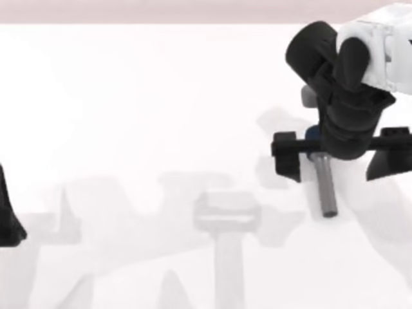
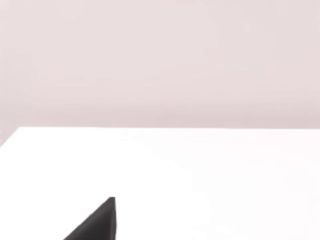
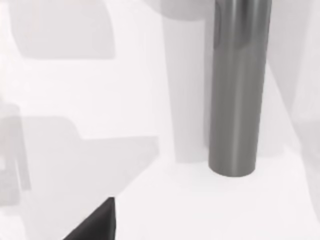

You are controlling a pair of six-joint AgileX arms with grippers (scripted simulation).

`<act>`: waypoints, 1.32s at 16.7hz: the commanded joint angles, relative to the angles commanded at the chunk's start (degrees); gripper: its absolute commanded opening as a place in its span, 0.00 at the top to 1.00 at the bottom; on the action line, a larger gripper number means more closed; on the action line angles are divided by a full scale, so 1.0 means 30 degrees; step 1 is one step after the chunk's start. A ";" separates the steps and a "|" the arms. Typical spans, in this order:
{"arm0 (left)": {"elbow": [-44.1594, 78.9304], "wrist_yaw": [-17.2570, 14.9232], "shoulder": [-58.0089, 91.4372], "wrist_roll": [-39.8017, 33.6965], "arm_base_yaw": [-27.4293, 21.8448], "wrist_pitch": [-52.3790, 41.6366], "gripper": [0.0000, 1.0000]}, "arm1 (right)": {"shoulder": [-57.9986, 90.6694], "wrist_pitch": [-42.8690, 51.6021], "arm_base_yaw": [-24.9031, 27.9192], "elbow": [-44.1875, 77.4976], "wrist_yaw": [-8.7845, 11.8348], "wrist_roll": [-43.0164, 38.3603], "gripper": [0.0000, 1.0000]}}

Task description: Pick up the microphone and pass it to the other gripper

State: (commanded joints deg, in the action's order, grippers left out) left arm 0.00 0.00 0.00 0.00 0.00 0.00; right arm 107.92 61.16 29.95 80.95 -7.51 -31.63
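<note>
The right tool [image 1: 333,161] hangs with its fingers spread wide, straddling the microphone [image 1: 324,187], which lies flat on the surface [image 1: 161,116] beneath it. Clamping near the navy head rather than the handle could let the rounded foam squirt out sideways. Only the top view shows that head; the right wrist view shows just the grey handle [image 3: 237,90]. The left tool [image 1: 8,222] sits parked at the left edge, its state hidden.

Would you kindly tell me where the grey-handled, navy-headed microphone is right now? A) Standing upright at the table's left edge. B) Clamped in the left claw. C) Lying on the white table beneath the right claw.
C: the grey-handled, navy-headed microphone lies on the white table, between the right claw's spread fingers.
</note>
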 joint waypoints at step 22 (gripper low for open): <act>0.0000 0.0000 0.0000 0.0000 0.0000 0.0000 0.00 | 0.3077 -0.6932 -0.0653 -0.3775 0.0002 0.0612 0.23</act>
State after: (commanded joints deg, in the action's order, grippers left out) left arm 0.00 0.00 0.00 0.00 0.00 0.00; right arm 117.15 40.36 27.99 69.62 -7.50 -29.79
